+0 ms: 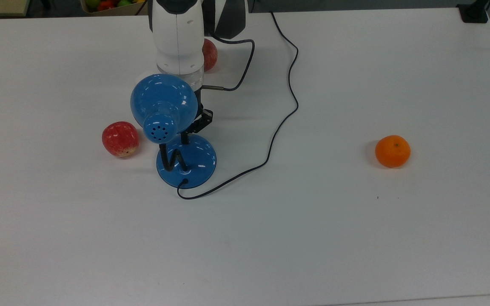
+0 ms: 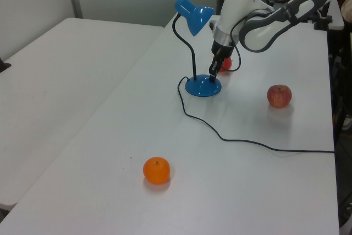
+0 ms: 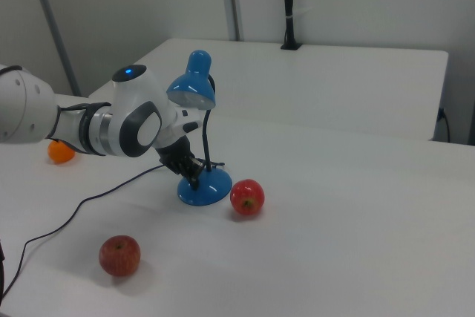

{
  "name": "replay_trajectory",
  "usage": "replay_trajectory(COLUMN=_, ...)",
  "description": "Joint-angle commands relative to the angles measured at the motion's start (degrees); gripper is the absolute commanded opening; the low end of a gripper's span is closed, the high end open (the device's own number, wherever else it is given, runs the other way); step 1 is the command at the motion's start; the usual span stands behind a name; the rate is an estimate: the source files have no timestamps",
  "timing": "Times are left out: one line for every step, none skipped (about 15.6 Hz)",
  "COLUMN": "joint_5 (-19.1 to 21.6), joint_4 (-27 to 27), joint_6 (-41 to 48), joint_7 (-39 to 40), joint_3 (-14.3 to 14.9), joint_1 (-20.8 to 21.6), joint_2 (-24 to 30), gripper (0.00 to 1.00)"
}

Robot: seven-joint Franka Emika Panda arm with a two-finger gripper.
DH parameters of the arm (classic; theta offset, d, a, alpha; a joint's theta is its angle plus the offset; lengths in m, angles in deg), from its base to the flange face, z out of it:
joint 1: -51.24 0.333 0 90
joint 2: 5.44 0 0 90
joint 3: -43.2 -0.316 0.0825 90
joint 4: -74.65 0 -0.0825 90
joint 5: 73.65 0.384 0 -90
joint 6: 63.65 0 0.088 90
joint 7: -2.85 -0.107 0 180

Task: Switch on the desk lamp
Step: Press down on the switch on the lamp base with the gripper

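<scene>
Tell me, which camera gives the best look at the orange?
The top view: the orange sits in the open with nothing near it. The left view shows it whole too, near the table's front. In the right view the robot's arm hides part of it.

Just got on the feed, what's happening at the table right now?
The arm has its gripper down at the round base of the blue lamp, where the switch would be. The shade does not look lit. Two apples lie on the white table: one beside the base, one behind the arm in the top view. An orange sits well apart, and the lamp's cord snakes across the table.
</scene>
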Motion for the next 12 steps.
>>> replay_trajectory(joint_5=-1.5, joint_4=-0.8, joint_6=-2.0, joint_7=-1.4, joint_3=0.0, joint_1=0.3, joint_2=-1.4, gripper=0.0)
replay_trajectory(joint_5=-1.6, joint_4=-0.9, joint_6=-2.4, joint_7=-1.4, joint_3=0.0, joint_1=0.3, joint_2=-1.5, gripper=0.0)
replay_trajectory(joint_5=-2.0, joint_4=-0.8, joint_6=-2.7, joint_7=-1.4, joint_3=0.0, joint_1=0.3, joint_2=-1.6, gripper=0.0)
replay_trajectory(joint_5=-2.6, joint_4=-0.8, joint_6=-2.9, joint_7=-1.4, joint_3=0.0, joint_1=0.3, joint_2=-1.6, gripper=0.0)
replay_trajectory(joint_5=-3.1, joint_4=-0.8, joint_6=-2.9, joint_7=-1.4, joint_3=0.0, joint_1=0.3, joint_2=-1.8, gripper=0.0)
replay_trajectory(joint_5=-3.4, joint_4=-0.9, joint_6=-3.0, joint_7=-1.4, joint_3=0.0, joint_1=0.3, joint_2=-2.1, gripper=0.0)
replay_trajectory(joint_5=-4.0, joint_4=-0.9, joint_6=-3.0, joint_7=-1.3, joint_3=0.0, joint_1=0.2, joint_2=-2.1, gripper=0.0)
replay_trajectory(joint_5=-4.7, joint_4=-0.9, joint_6=-3.0, joint_7=-1.2, joint_3=0.0, joint_1=0.3, joint_2=-2.1, gripper=0.0)
replay_trajectory(joint_5=-5.5, joint_4=-0.9, joint_6=-3.0, joint_7=-1.2, joint_3=0.0, joint_1=0.3, joint_2=-2.2, gripper=0.0)
replay_trajectory(joint_5=-6.3, joint_4=-0.9, joint_6=-3.1, joint_7=-1.2, joint_3=0.0, joint_1=0.2, joint_2=-2.2, gripper=0.0)
replay_trajectory(joint_5=-6.5, joint_4=-0.9, joint_6=-3.7, joint_7=-1.2, joint_3=0.0, joint_1=0.2, joint_2=-2.3, gripper=0.0)
replay_trajectory(joint_5=-6.5, joint_4=-0.8, joint_6=-4.5, joint_7=-1.2, joint_3=0.0, joint_1=0.1, joint_2=-2.3, gripper=0.0)
